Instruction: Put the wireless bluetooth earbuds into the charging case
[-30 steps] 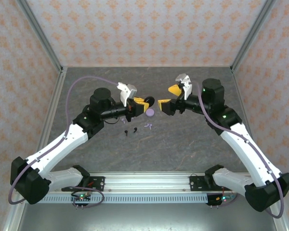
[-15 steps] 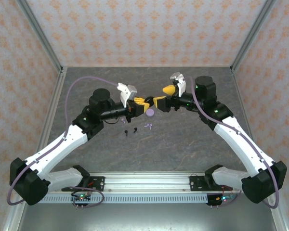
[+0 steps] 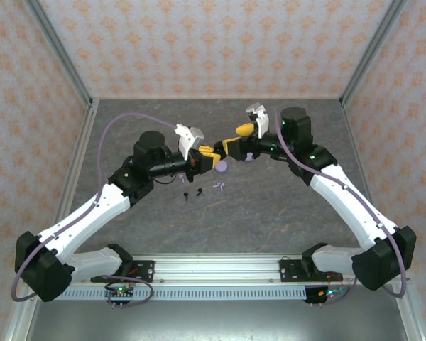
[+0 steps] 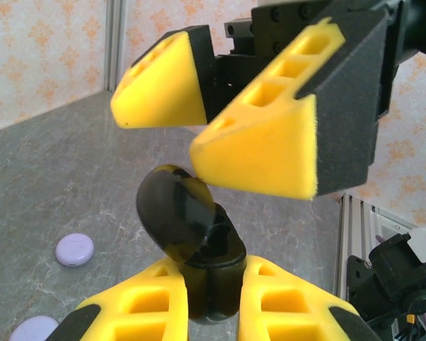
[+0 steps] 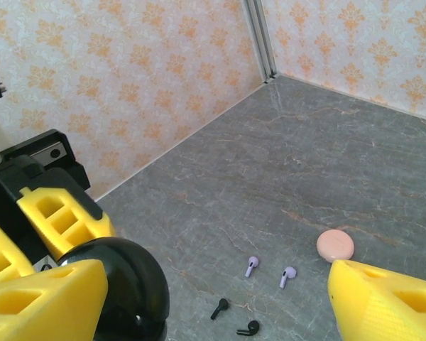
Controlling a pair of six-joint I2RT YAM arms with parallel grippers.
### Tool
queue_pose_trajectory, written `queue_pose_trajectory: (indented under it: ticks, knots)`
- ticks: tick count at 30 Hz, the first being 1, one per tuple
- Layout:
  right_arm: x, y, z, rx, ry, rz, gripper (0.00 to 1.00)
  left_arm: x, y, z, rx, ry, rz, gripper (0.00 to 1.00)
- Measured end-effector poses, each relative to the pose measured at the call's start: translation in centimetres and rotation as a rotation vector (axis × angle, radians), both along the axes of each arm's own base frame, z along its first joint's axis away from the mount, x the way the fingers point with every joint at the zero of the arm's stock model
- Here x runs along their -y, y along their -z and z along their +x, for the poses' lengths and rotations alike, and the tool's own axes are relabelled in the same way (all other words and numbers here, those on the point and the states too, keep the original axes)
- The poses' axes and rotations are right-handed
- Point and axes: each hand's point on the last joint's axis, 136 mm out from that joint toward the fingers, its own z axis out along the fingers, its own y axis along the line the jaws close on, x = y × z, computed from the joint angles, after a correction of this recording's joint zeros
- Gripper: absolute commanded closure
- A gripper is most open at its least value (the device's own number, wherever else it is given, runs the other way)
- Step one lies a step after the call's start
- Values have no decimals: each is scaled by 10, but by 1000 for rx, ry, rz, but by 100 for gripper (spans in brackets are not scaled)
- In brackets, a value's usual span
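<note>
My left gripper (image 4: 213,316) is shut on the base of a black round charging case (image 4: 199,241), held up off the table with its lid tilted open. My right gripper (image 5: 216,284) is open, and the black case (image 5: 121,291) sits just inside its left finger (image 5: 42,302). From above, the left gripper (image 3: 207,155) and right gripper (image 3: 234,138) meet nose to nose. On the table below lie several lilac earbuds (image 5: 250,266) and two black earbuds (image 5: 219,307). The black earbuds (image 3: 192,192) and lilac earbuds (image 3: 217,186) lie just in front of the grippers.
A lilac round case (image 3: 221,167) lies on the table under the grippers, and a pink round case (image 5: 335,244) rests near the lilac earbuds. In the left wrist view two lilac discs (image 4: 74,249) lie on the grey table. Patterned walls enclose the table.
The right gripper has swung left and slightly back until its fingers reach the black case in the left gripper, and its jaws have narrowed a little. The left gripper has stayed put.
</note>
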Motion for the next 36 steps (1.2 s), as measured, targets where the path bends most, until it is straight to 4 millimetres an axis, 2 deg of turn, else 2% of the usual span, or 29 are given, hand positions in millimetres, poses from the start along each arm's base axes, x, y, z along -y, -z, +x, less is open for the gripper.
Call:
queue_pose_trajectory:
  ticks: [14,19,24,27,31,34,36]
  knots:
    - [-1,-3,3,-27,3,-10,18,2,-2,-1,26,5,16,99]
    - [13,-12,-1,-19,60,-11,19,-3,-2,3,44,-34,30,100]
    - [31,-16,-11,-24,144,-11,27,-20,2,1,70,-117,44,100]
    - [39,7,-17,-85,179,-15,34,-36,11,2,72,-183,54,100]
    - [40,64,-21,-237,226,-63,38,-75,25,23,25,-317,23,100]
    - [28,106,-31,-334,224,-124,41,-110,38,42,-29,-441,-6,100]
    - [15,125,-38,-379,206,-167,43,-126,43,48,-57,-495,-19,100]
